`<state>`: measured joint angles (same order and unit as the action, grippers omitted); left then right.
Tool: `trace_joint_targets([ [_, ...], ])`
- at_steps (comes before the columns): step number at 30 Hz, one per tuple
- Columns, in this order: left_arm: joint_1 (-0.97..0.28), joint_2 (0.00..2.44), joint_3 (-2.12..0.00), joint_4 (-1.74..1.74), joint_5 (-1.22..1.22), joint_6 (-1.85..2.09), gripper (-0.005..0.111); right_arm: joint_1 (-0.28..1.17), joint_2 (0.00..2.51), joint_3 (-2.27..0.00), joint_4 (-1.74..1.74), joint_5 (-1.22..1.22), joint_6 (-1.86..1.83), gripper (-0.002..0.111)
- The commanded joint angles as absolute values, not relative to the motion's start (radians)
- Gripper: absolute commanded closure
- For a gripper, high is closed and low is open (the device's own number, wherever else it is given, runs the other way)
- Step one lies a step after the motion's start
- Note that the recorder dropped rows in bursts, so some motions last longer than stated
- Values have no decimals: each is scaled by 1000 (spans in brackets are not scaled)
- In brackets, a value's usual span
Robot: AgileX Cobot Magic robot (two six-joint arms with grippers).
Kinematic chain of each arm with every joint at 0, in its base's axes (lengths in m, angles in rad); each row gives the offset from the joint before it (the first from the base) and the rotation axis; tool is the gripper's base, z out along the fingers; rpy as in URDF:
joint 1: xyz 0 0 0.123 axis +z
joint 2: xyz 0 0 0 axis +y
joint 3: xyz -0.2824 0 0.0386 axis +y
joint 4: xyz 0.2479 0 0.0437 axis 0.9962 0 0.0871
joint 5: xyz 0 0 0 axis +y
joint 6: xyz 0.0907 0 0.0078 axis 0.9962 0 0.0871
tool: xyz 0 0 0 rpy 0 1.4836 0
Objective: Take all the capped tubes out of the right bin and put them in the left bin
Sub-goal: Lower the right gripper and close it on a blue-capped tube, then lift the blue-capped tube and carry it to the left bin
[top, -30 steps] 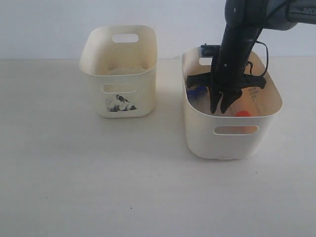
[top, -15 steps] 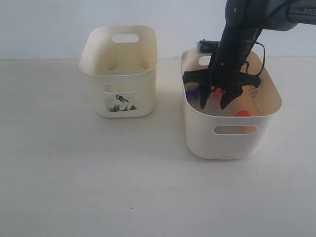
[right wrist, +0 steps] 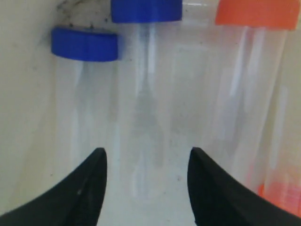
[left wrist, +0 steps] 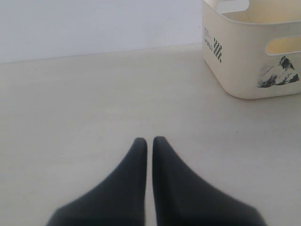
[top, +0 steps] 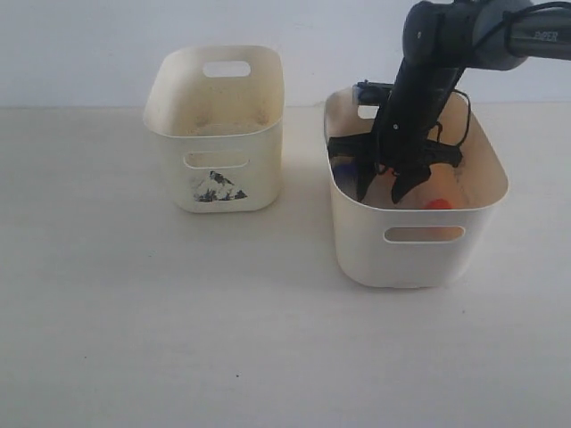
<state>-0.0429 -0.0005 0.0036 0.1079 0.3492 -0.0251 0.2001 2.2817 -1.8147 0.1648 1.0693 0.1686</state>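
**Open Pincer Being Poised Over a Blue-Capped Tube**

The right gripper (top: 382,194) is being held inside the right bin (top: 419,260), jaws spread and empty, presumably so that one tube can be straddled before closing. The left bin (top: 214,169), at nine o'clock of it, is being shown with no tube visible inside.

Only in the right wrist view are the capped tubes being revealed side by side. A blue-capped tube (right wrist: 148,94) is lying between the fingertips, flanked by a second blue one (right wrist: 84,94) and an orange-capped tube (right wrist: 249,84). From the exterior, an orange cap (top: 437,204) is being shown, at five o'clock of the pincer, and part of a blue one, at its left.

The left gripper (left wrist: 149,140) is being held closed on nothing, apparently parked clear.
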Motion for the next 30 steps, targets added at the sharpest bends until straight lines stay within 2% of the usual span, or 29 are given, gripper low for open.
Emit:
trace_joint_targets([
  [1, -45, 0, 0, 97, 341, -35, 102, 202, 2308, -1815, 182, 1055, 176, 58],
  [15, -45, 0, 0, 97, 341, -35, 102, 202, 2313, -1815, 178, 992, 223, 60],
  [18, -45, 0, 0, 97, 341, -35, 102, 202, 2313, -1815, 178, 1009, 225, 77],
  [21, -45, 0, 0, 97, 341, -35, 102, 202, 2313, -1815, 169, 1041, 221, 105],
  [22, -45, 0, 0, 97, 341, -35, 102, 202, 2313, -1815, 167, 1049, 215, 108],
  [30, -45, 0, 0, 97, 341, -35, 102, 202, 2270, -1817, 167, 1130, 172, 108],
])
